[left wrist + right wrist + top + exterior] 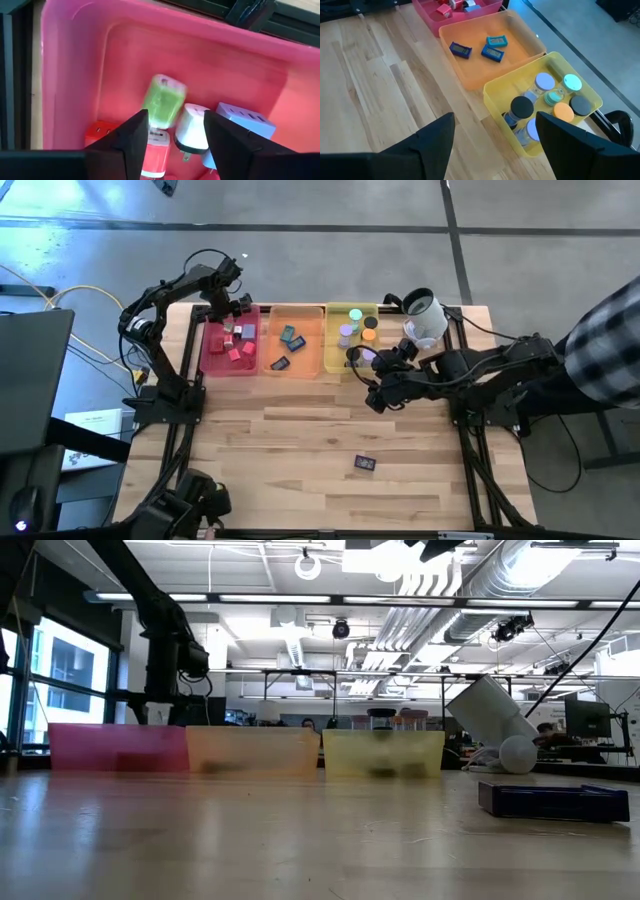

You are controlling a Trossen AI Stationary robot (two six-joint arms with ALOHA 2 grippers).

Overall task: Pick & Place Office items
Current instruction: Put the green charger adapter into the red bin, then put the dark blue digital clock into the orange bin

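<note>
Because the job is sorting small office items by kind, three trays stand in a row along the far edge of the desk [330, 440], and each holds one sort of thing. The pink tray [212, 360] at the left holds the plug-like cubes: in the left wrist view a red cube [100, 135], a white plug [192, 131] and a pale blue block [245, 120] lie on its floor, with a green cube [162, 102] tilted just above them. The orange tray [310, 365] in the middle holds flat blue rectangles [492, 47]. The yellow tray [335, 360] at the right holds short capped cylinders [552, 97], standing upright and close together, with purple, teal, orange and black tops.

The left end effector [172, 132] hangs over the pink tray with its fingers apart and the green cube showing between them; it seems to be letting go, though I cannot tell if they touch it. The right end effector [365, 365] waits at the near edge of the yellow tray, fingers wide and holding nothing.

One dark blue rectangle [365, 464] lies alone on the near part of the desk, well apart from the trays, so it probably belongs in the orange tray.
</note>
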